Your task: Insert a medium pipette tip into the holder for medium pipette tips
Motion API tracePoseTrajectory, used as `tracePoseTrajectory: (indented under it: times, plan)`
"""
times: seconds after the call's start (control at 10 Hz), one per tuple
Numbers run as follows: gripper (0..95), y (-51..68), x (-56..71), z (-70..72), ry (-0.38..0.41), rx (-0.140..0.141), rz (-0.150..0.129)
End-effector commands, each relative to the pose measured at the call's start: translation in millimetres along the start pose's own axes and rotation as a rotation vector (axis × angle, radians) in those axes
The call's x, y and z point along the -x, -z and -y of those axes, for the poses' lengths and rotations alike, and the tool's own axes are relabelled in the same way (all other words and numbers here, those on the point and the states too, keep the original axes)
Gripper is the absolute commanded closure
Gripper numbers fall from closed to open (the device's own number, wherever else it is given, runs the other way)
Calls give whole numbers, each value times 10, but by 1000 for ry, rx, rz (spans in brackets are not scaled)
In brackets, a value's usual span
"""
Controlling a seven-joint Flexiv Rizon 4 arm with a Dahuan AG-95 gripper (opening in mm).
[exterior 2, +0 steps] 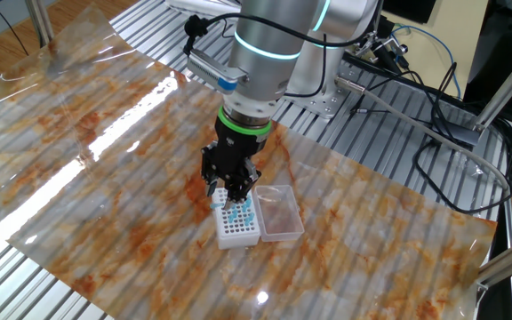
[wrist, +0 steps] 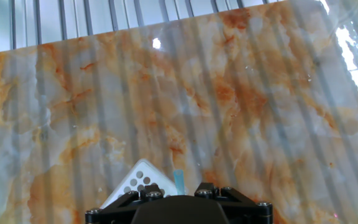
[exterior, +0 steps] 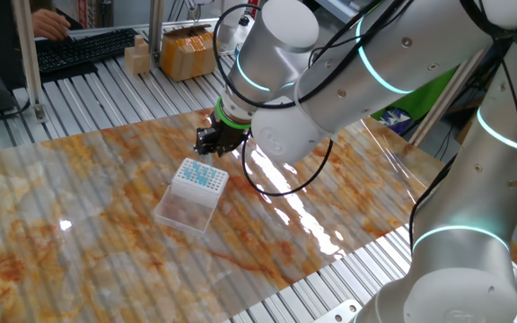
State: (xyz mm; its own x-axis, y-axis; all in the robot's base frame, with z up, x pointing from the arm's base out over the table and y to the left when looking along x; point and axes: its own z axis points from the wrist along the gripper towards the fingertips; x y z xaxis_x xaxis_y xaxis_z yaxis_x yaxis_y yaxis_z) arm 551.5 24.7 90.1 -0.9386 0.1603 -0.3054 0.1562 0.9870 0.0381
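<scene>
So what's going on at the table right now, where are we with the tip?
The gripper hangs just above the white holder, at its far edge as the other fixed view shows it. A pale teal pipette tip sticks out between the fingers in the hand view, so it looks gripped and not yet seated in a hole. The holder's clear flap lies open on the marbled sheet beside it.

A glossy, orange-and-white marbled sheet (exterior: 79,206), smooth enough to throw back lamp glare, covers a ribbed, matt silver metal table (exterior: 97,99). The small white box of matt plastic (exterior 2: 236,233) has a hole-dotted top, and its translucent clear plastic flap (exterior 2: 280,213) looks smooth. The arm's rounded silver-grey shell (exterior: 330,81) has a satin sheen; the black gripper (exterior 2: 230,189) looks matt.
</scene>
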Motion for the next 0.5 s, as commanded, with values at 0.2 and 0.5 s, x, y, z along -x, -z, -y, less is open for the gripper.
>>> tracePoseTrajectory:
  times: [0.2,0.5]
  plan:
    - [760,-71,72,32,-15,-27,-281]
    - [760,-71,73,32,-16,-27,-292]
